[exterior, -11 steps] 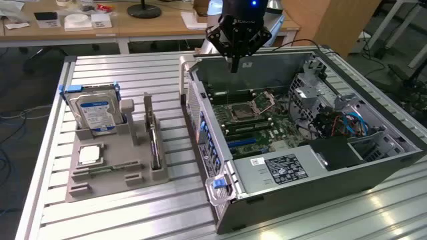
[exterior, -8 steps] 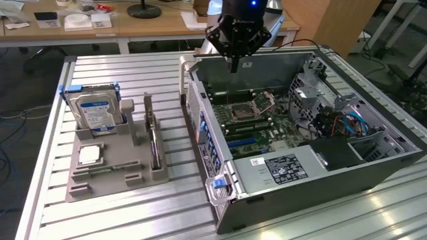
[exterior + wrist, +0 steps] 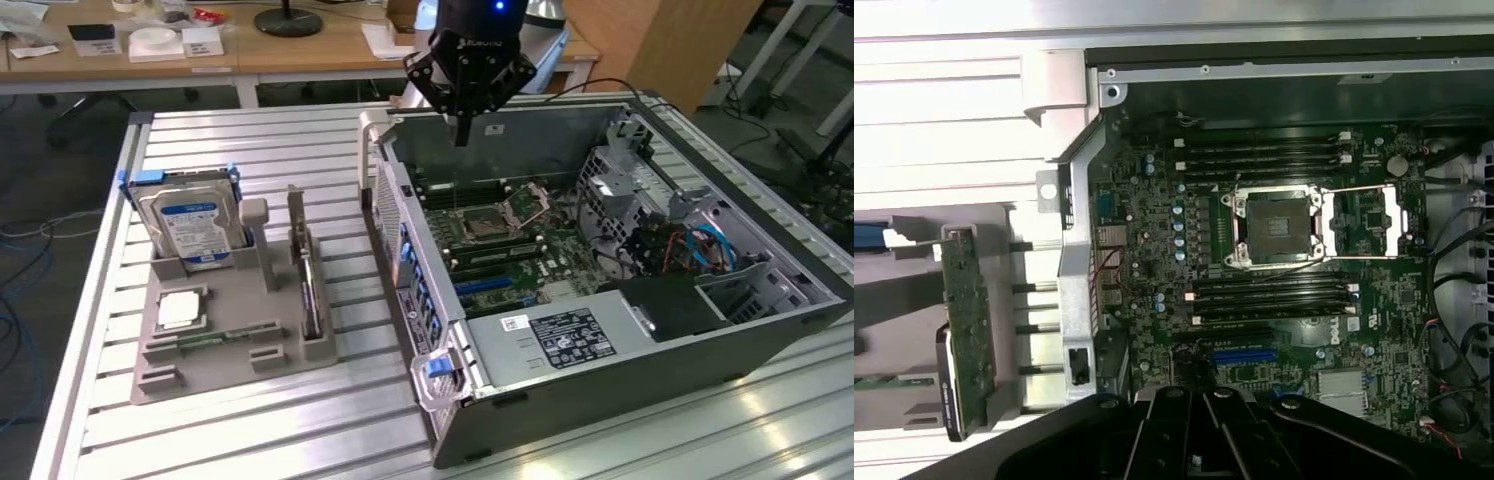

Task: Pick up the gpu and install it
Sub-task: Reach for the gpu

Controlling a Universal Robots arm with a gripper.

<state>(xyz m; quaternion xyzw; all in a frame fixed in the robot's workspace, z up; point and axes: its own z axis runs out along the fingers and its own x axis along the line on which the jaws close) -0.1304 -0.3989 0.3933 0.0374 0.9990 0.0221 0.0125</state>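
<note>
a ribbed aluminium table (image 3: 267,140) carries everything; behind it stand wooden desks (image 3: 307,55) scattered with small items, and a dark floor shows to either side.

on the exterior view's left a grey parts holder (image 3: 214,370) lies flat on the table. the gpu (image 3: 310,290) stands on edge in a slot along the holder's side nearest the computer case (image 3: 747,350) – a thin dark sliver, untouched. a hard drive (image 3: 191,228) with a blue-white label stands upright at the holder's far end, well apart from the card.

the case lies on its side with the panel off, the motherboard (image 3: 501,240) facing up. a power supply (image 3: 561,340) fills the near corner and blue cables (image 3: 701,245) bunch toward the exterior view's right. the central board area is uncovered, ringed by the case's raised walls.

the gripper (image 3: 463,128) hangs over the open case, fingers pressed together and holding nothing (nearer the motherboard than the gpu). a narrow strip of bare table separates holder and case wall – the gpu stands just beside that strip.
</note>
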